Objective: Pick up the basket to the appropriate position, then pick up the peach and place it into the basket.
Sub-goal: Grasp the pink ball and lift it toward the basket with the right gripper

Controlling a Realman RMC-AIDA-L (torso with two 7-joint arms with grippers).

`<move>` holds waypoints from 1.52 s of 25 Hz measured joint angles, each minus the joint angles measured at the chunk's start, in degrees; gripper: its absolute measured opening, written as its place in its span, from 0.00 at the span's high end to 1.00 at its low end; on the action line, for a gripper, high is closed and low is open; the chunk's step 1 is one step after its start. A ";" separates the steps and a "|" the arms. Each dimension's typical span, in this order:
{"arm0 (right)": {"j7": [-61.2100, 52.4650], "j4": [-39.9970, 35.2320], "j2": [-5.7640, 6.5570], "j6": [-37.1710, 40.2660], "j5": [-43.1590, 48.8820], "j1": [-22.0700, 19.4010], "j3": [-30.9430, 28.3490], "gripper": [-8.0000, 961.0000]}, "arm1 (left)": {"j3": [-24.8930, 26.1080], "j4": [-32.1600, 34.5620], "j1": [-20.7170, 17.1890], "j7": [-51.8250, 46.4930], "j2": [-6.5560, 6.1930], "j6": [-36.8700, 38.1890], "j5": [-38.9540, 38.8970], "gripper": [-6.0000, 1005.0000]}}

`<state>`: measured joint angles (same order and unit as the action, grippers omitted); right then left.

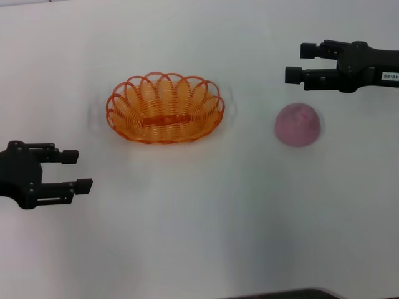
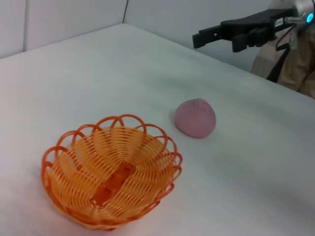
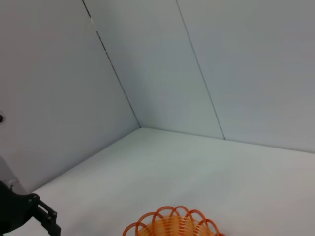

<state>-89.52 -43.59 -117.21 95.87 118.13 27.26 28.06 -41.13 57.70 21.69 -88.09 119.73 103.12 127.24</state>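
The orange basket (image 1: pixel 165 109) sits empty on the white table, left of centre in the head view; it also fills the near part of the left wrist view as the basket (image 2: pixel 110 169), and its rim shows in the right wrist view as the basket (image 3: pixel 172 223). The pink peach (image 1: pixel 298 124) rests on the table to the basket's right, the same peach (image 2: pixel 196 117) lying beyond the basket in the left wrist view. My left gripper (image 1: pixel 76 170) hovers open, nearer than the basket and to its left. My right gripper (image 1: pixel 298 62) is open, just beyond the peach.
White table (image 1: pixel 199 237) spreads all around, with white walls (image 3: pixel 147 73) behind it. A dark edge (image 1: pixel 287 294) shows at the table's near side.
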 joint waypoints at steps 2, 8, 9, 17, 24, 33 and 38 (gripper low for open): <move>0.00 0.00 -0.01 -0.17 0.00 -0.05 0.06 0.02 | 0.03 0.05 0.02 0.05 0.27 -1.01 0.02 0.33; -0.05 -0.12 -0.04 -0.35 0.00 0.02 0.24 0.02 | 0.29 1.05 -0.24 0.31 1.78 -4.35 0.02 0.33; -0.09 -0.21 -0.03 -0.36 0.00 0.03 0.26 0.02 | 0.34 1.32 -0.47 0.35 2.10 -5.01 -0.06 0.33; -0.07 -0.37 -0.02 -0.65 0.07 0.09 0.69 0.02 | 0.43 1.22 -1.74 1.77 3.85 -7.37 -0.50 0.33; -0.32 -0.45 0.31 -1.24 0.09 0.44 2.14 0.02 | 0.53 0.79 -2.63 2.02 3.99 -8.27 -2.03 0.33; -4.97 -4.99 1.18 0.22 0.08 1.60 3.98 0.02 | 0.53 0.31 -2.72 2.02 4.02 -8.17 -2.44 0.33; -16.00 -14.70 2.29 2.69 0.08 3.20 7.66 0.02 | 0.52 0.51 -2.71 1.77 3.97 -7.74 -2.45 0.33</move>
<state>-105.52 -58.29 -114.92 98.56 118.21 30.47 35.72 -40.60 58.22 18.98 -86.32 123.71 95.37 124.79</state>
